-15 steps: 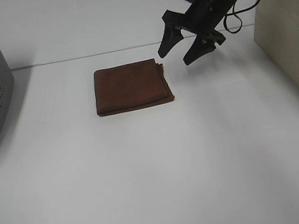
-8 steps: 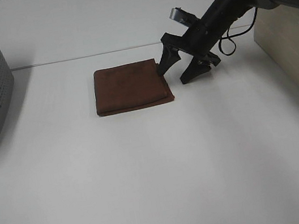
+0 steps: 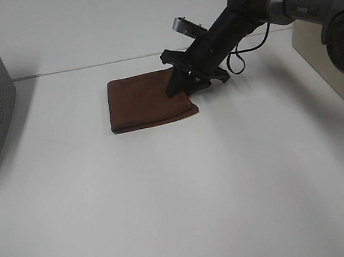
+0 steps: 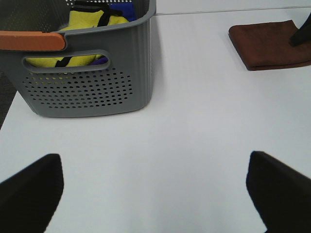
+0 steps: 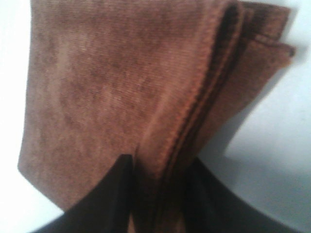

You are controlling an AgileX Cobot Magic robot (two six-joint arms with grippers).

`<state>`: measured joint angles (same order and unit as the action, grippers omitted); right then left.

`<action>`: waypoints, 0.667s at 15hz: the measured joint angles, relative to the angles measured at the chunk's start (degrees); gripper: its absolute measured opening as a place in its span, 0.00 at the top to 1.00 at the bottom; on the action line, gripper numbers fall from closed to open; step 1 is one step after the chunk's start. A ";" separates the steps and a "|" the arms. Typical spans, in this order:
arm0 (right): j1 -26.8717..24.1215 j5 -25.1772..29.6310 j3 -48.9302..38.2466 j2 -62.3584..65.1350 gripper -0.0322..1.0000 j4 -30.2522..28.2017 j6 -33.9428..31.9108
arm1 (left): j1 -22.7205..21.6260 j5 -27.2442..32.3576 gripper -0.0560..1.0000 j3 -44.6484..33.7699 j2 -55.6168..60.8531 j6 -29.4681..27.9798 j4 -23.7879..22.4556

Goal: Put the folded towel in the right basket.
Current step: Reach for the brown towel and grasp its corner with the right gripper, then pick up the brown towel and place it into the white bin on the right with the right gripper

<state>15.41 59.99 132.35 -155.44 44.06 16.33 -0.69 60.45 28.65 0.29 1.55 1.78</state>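
The folded towel [image 3: 146, 100] lies flat on the white surface [image 3: 184, 199], near its middle and a little toward the far side. The right gripper [image 3: 186, 88] is at the towel's right edge, the edge that faces the right basket [image 3: 329, 82]. In the right wrist view the brown cloth and its folded layers fill the picture. I judge that the gripper is clenched on the edge, although the towel rests on the surface and is not yet lifted.

The relation that matters is simple. The right basket stands well apart from the towel, to the right in the high view, on the same side from which the right arm reaches. The towel is nearly square, only a little longer from left to right, and the gripper holds it across one short edge. The carry should therefore go to the right, back along the arm's own line.

The towel is brown and soft, with a short fuzzy pile and stitched hems. Several layers show at the gripped edge, so it may sag or unfold when raised. The right basket looks beige, smooth and solid-walled.

The left gripper [image 4: 155, 189] hangs released with its fingers wide, beside the grey perforated basket [image 4: 92, 92], which holds something yellow [image 4: 87, 22]. It is far from the towel.
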 joint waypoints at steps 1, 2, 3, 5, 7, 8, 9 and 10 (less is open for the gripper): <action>-0.11 -0.23 0.00 -0.17 0.82 -0.63 0.00 | 0.00 0.00 0.03 0.00 0.00 0.00 0.00; -0.11 -0.29 0.00 -0.17 0.90 -0.80 0.00 | 0.00 0.00 0.03 0.00 0.00 0.00 0.00; -0.11 -0.29 0.00 -0.17 0.90 -0.63 0.06 | 0.00 0.00 0.03 0.00 0.00 0.00 0.00; -0.11 0.52 0.00 0.17 0.90 0.74 1.20 | 0.00 0.00 0.03 0.00 0.00 0.00 0.00; -0.11 1.38 -0.06 3.15 0.90 1.26 2.23 | 0.00 0.00 0.03 0.00 0.00 0.00 0.00; -0.11 2.52 0.11 8.77 0.90 0.46 2.86 | 0.00 0.00 0.03 0.00 0.00 0.00 0.00; -0.11 3.55 0.86 11.75 0.90 -0.74 2.92 | 0.00 0.00 0.03 0.00 0.00 0.00 0.00; -0.11 4.81 1.60 14.32 0.90 -2.29 2.92 | 0.00 0.00 0.03 0.00 0.00 0.00 0.00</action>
<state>15.30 64.80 133.96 -141.12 41.77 19.25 -0.69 60.45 28.65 0.29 1.55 1.78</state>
